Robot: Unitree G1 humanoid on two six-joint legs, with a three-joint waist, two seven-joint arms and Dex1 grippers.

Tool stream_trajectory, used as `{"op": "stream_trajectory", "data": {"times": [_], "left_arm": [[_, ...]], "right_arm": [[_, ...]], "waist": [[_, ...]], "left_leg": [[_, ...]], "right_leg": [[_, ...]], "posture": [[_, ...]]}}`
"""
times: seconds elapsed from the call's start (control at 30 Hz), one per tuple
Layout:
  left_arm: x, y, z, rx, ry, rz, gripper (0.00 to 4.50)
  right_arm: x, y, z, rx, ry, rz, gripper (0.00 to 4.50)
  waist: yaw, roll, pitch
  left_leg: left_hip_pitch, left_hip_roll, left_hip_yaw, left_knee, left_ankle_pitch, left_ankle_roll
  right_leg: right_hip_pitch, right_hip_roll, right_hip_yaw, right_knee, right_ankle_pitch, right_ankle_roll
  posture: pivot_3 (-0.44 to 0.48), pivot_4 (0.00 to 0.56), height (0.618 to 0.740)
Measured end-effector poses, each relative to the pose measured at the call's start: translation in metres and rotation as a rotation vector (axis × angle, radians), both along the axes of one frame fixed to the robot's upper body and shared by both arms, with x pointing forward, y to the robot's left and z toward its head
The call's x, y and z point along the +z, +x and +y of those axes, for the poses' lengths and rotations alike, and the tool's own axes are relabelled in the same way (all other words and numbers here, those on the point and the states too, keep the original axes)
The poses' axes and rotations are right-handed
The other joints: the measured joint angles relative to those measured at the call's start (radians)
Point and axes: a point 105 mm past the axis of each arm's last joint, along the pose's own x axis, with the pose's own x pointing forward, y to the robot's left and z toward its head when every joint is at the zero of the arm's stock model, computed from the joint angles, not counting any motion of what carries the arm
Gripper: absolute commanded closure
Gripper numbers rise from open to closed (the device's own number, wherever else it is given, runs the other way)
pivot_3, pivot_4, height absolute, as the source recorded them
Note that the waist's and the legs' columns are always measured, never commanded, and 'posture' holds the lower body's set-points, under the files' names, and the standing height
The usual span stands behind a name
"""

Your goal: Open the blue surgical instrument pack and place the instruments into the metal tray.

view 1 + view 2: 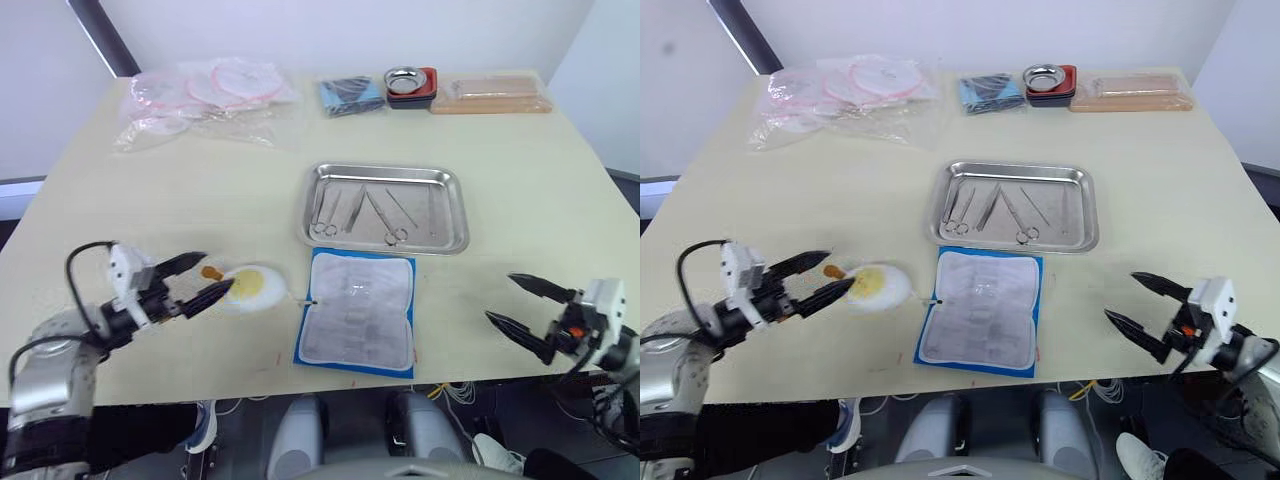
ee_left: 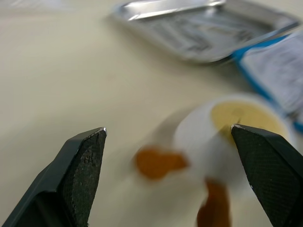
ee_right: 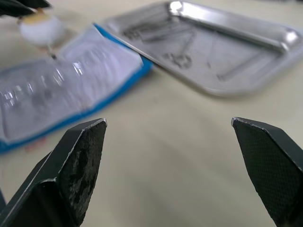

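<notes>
**Pack opened, instruments trayed — closing stage**

Lying unfolded near the front edge of the worktop point(image 1: 560, 190): the blue surgical instrument pack point(image 1: 357, 312), pale lining up, blue border showing all round, just in front of the metal tray point(image 1: 384, 207) and touching its rim. Resting inside the tray: the instruments point(image 1: 360, 212), several slim ring-handled and straight tools, fanned side by side. Nothing metal clearly showing on the lining, though a small dark item at its left edge is too small to tell.

Hovering over the front left of the worktop: the left gripper point(image 1: 195, 280), fingers spread and holding nothing, tips aimed at a white round pad with a yellow-brown stain point(image 1: 252, 288) and an orange smear point(image 1: 210, 271) just beside it. Hanging off the front right corner: the right gripper point(image 1: 525, 305), fingers likewise spread and empty, well apart from pack and tray.

Judging from this layout: transfer step apparently finished, or all but. Calling next for a check of the lining for any leftover tool; failing that, only drawing both arms clear.
</notes>
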Motion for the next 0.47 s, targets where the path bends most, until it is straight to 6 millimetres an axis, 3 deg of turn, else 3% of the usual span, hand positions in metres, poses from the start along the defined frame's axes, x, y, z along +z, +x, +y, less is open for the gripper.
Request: {"op": "stream_trajectory", "data": {"times": [0.23,0.47], "left_arm": [[-0.027,-0.029,0.034,0.114,0.059,0.119,0.00],[-0.032,-0.034,0.038,0.131,0.097,0.119,0.00]], "right_arm": [[-0.013,-0.010,-0.024,-0.073,0.025,0.065,0.06],[-0.015,-0.014,-0.032,-0.073,0.023,0.068,0.06]], "waist": [[0.001,0.000,0.000],[0.003,0.000,0.000]], "left_leg": [[0.003,0.000,0.001,0.001,0.000,0.000],[0.004,0.001,0.001,0.003,0.000,0.000]], "right_leg": [[0.002,0.000,0.000,0.001,-0.003,-0.001],[0.004,0.000,0.000,0.003,-0.003,-0.002]], "posture": [[0.000,0.150,0.740],[0.000,0.150,0.740]]}}
